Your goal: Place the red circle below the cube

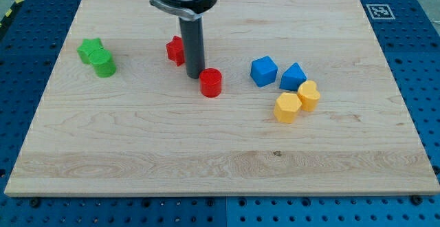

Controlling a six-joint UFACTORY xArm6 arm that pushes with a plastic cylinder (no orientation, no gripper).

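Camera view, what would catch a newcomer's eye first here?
The dark rod coming down from the view's top, its tip just left of the red circle, close enough that contact can't be ruled out. A red block sits partly hidden behind the rod. To the right, a blue cube heads a blue-and-yellow cluster.

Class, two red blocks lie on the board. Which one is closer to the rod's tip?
The red circle, just to the view's right of my tip, almost touching it. The other red block sits up and left, partly hidden behind the rod.
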